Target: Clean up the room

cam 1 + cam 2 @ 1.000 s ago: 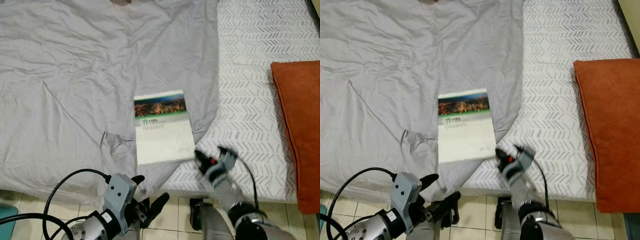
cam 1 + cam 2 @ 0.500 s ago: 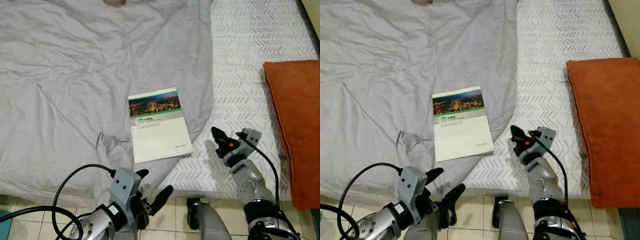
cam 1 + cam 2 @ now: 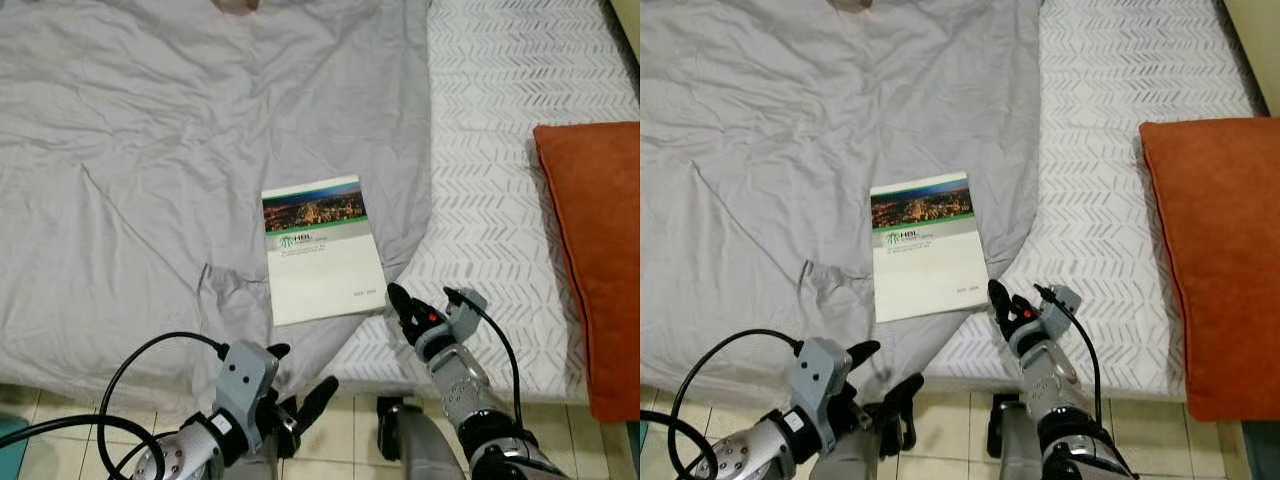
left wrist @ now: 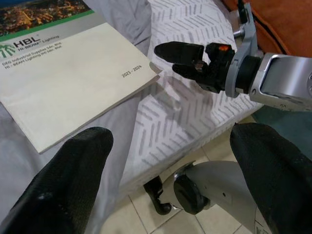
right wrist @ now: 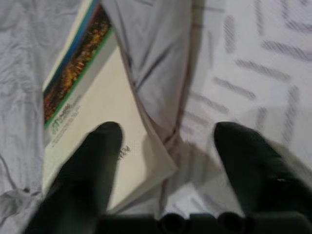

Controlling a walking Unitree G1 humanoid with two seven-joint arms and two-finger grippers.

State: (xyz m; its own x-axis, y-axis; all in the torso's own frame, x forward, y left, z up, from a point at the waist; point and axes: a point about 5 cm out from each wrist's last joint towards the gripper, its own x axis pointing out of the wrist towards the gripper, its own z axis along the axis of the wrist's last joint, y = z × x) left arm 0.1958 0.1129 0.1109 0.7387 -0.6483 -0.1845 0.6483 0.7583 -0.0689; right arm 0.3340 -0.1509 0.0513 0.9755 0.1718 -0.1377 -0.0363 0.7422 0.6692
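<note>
A thin booklet point(image 3: 322, 255) with a city photo and green band on its cover lies flat on the grey duvet point(image 3: 150, 150). My right gripper point(image 3: 400, 305) hovers open just off the booklet's near right corner. In the right wrist view that corner of the booklet point(image 5: 114, 97) lies between the spread fingers point(image 5: 92, 161), with nothing held. Below the bed's front edge my left gripper point(image 3: 300, 375) is open and empty. Its wrist view looks down at the booklet point(image 4: 63, 83) and at the right gripper point(image 4: 183, 58).
The duvet covers the left part of the bed. A white chevron-patterned sheet point(image 3: 500, 200) is bare on the right, with an orange pillow point(image 3: 595, 260) at its right edge. Tiled floor point(image 3: 340, 420) lies below the bed's front edge.
My right gripper has moved left and slightly down, from over the patterned sheet to the booklet's near right corner. The left gripper has barely moved. The view has shifted a little.
</note>
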